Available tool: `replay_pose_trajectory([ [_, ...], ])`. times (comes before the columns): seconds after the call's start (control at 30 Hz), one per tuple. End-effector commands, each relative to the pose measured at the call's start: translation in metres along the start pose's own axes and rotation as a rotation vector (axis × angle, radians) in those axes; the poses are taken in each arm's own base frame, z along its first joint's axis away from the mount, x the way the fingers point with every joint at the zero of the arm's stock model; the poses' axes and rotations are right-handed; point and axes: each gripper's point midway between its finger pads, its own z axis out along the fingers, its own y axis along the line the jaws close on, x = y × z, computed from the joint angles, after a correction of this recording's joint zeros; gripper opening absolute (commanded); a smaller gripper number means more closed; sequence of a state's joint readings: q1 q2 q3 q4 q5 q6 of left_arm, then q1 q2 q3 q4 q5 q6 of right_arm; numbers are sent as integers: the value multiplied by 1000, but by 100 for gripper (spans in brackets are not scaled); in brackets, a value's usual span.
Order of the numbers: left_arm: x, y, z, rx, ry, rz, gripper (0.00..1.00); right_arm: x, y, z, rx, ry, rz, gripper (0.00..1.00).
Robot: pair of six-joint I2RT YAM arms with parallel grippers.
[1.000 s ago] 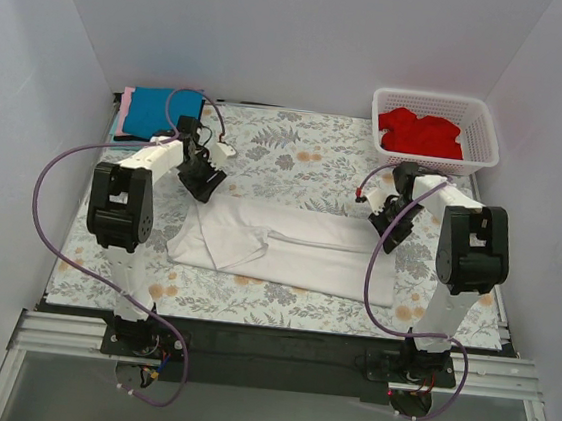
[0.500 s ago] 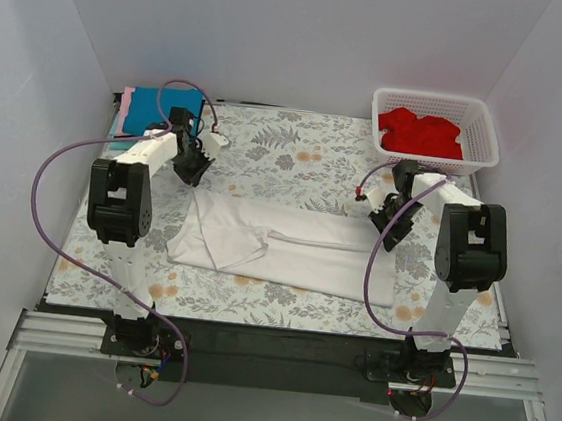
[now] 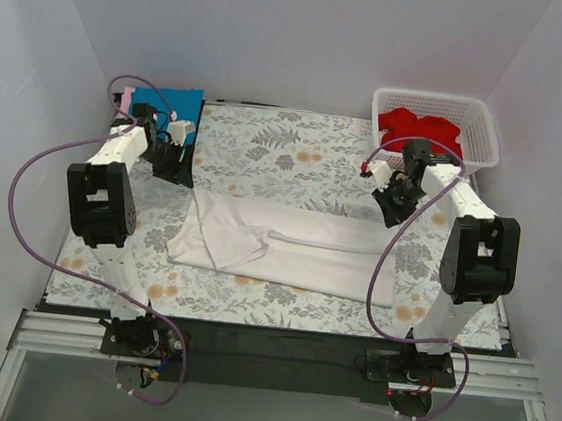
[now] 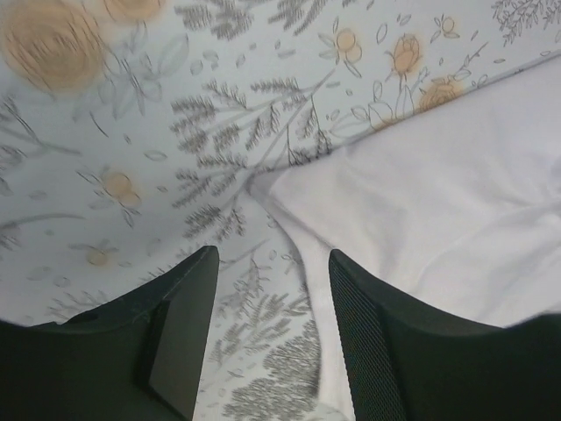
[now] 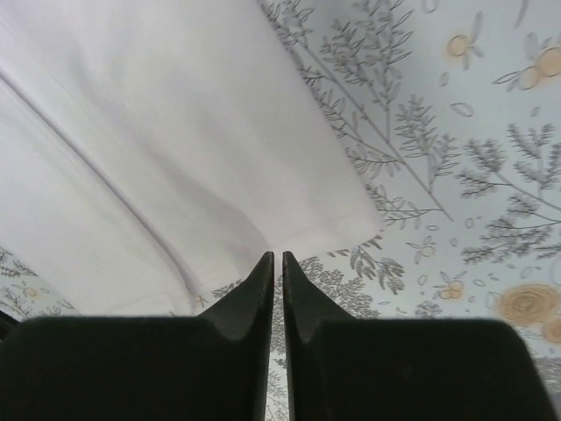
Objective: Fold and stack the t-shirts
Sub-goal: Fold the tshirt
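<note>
A white t-shirt lies folded into a long band across the middle of the floral cloth. Its corner shows in the left wrist view and in the right wrist view. A blue t-shirt lies folded at the back left on a pink t-shirt, of which only an edge shows. A red t-shirt is bunched in the basket. My left gripper is open and empty, above the cloth just off the white shirt's back left corner. My right gripper is shut and empty, above the shirt's back right corner.
The white lattice basket stands at the back right. The floral table cloth covers the table, with white walls on three sides. Purple cables loop from both arms over the left and right parts of the cloth.
My left gripper has moved back and left, away from the white shirt toward the blue shirt. My right gripper has moved back from the shirt's right end. The shirt has not moved.
</note>
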State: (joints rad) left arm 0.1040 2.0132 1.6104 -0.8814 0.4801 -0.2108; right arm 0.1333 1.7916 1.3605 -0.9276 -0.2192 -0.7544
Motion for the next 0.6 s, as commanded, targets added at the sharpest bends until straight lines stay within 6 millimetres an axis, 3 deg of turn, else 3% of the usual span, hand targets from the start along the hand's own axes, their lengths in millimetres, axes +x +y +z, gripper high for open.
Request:
replay_pose_trajectory([
  [0.0,-4,-33,-13,60,-54,-180,52,-20,-12,-15,33,-60,-5,13],
  [0.17,5,-32,-3,53,-39,-340,51,-25,-24,-5,38,-50,4,13],
  [0.33,6,-30,4,47,-37,-410,47,-10,-18,10,4,-1,17,12],
  [0.57,13,-32,13,67,-15,-448,42,5,-12,11,23,25,16,12],
])
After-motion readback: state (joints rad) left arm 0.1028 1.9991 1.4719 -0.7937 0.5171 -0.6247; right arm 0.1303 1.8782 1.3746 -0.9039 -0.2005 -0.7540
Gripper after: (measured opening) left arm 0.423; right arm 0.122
